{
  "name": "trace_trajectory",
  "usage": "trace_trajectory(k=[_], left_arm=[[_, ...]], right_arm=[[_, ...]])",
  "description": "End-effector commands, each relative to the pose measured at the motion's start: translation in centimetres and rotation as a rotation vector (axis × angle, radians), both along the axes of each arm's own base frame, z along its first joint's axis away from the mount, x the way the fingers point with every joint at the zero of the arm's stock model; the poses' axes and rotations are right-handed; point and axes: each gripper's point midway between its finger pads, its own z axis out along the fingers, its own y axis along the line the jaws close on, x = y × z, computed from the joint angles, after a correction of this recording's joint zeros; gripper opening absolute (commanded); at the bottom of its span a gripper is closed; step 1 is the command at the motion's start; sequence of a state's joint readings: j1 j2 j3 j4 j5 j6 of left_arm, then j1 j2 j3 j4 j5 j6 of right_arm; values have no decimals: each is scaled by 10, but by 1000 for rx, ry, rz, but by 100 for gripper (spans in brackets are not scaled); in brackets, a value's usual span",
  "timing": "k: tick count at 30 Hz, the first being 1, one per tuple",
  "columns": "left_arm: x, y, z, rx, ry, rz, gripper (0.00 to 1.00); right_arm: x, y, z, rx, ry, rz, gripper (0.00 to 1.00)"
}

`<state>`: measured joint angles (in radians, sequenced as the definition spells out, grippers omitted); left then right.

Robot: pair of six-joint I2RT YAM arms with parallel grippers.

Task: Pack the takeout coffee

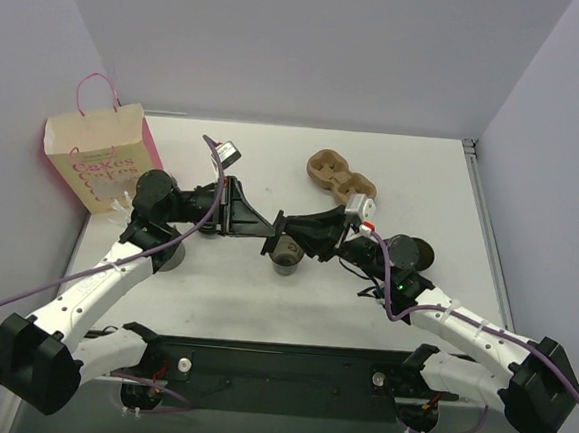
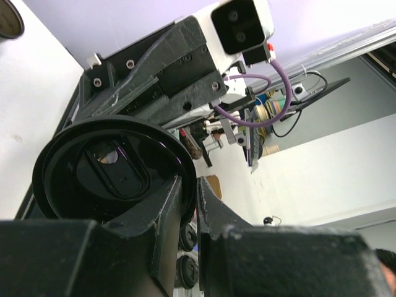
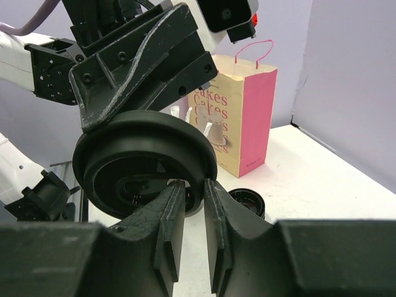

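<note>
A black lid (image 3: 142, 142) hangs on edge in the air between my two grippers, above a lidless cup with a dark inside (image 1: 286, 260). My left gripper (image 2: 197, 185) is shut on the lid's (image 2: 111, 167) rim from one side. My right gripper (image 3: 195, 185) pinches the opposite rim, one finger inside and one outside. In the top view both grippers meet at the lid (image 1: 272, 241). A lidless takeout coffee (image 1: 413, 254) stands on the table by the right arm. Black lids lie on the table near the bag, partly under the left arm (image 1: 171, 255).
A pink and cream paper bag (image 1: 99, 156) with "Cakes" printed on it stands upright at the far left, also in the right wrist view (image 3: 244, 117). A brown pulp cup carrier (image 1: 341, 178) lies at the back centre. Walls close in on three sides.
</note>
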<state>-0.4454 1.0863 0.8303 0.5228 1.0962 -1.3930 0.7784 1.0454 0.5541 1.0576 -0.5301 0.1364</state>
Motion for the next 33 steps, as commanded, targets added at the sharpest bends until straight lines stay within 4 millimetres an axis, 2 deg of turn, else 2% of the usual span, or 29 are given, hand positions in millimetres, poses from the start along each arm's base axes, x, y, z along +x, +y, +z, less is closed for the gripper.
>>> trace_trajectory(k=[1, 4, 6, 8, 11, 12, 13, 14, 15, 16, 17, 18, 19, 20, 21, 22, 23, 24, 27, 28, 29, 30, 31, 32, 33], left_arm=[[-10, 3, 8, -31, -63, -18, 23], [-10, 3, 5, -30, -59, -16, 23], [-9, 2, 4, -28, -56, -19, 24], [-7, 2, 3, -28, -65, -10, 29], [1, 2, 1, -13, -106, 20, 48], [5, 2, 2, 3, -102, 31, 52], [9, 3, 1, 15, -113, 50, 61], [20, 7, 0, 32, -174, 96, 72], [30, 10, -10, 83, -126, 129, 80], [38, 14, -1, 97, -161, 164, 87], [57, 25, -3, 128, -231, 243, 89], [65, 32, -12, 178, -195, 280, 91], [75, 38, -4, 202, -226, 324, 93], [95, 52, -7, 260, -303, 419, 96], [100, 60, -19, 331, -263, 452, 97], [109, 67, -12, 364, -304, 496, 97], [125, 79, -17, 450, -376, 581, 97], [126, 86, -29, 529, -353, 608, 97], [147, 118, -44, 699, -393, 780, 97], [147, 126, -41, 715, -415, 828, 97], [150, 136, -52, 762, -422, 876, 97], [151, 141, -53, 774, -443, 908, 97], [145, 142, -46, 769, -483, 937, 97], [147, 153, -47, 814, -508, 998, 97], [147, 157, -56, 838, -517, 1024, 97]], right_arm=[[-16, -4, 52, 122, -152, 52, 12], [-18, -6, 54, 131, -160, 52, 0], [-19, -8, 53, 130, -156, 47, 0], [-19, -9, 50, 123, -144, 41, 0], [-13, -14, 40, 84, -58, -3, 0], [-9, -17, 26, 30, 16, -32, 0], [-2, -22, 28, 14, 44, -83, 0], [2, -26, 21, -24, 78, -116, 0], [4, -31, -1, -115, 152, -149, 0], [8, -37, 5, -131, 170, -191, 0], [10, -41, 2, -162, 196, -214, 0], [11, -47, -25, -268, 280, -244, 0], [17, -55, -10, -273, 294, -300, 0], [20, -56, -21, -331, 344, -318, 0], [14, -65, -44, -434, 435, -338, 0], [16, -67, -28, -432, 451, -357, 0], [23, -71, -40, -482, 504, -407, 0], [18, -79, -54, -555, 579, -433, 0], [23, -86, -64, -680, 705, -501, 0], [24, -86, -67, -706, 741, -518, 0], [26, -84, -72, -773, 785, -529, 0], [27, -85, -76, -813, 803, -542, 0], [30, -84, -78, -842, 818, -551, 0], [34, -81, -92, -905, 856, -562, 0], [32, -80, -88, -932, 866, -560, 0]])
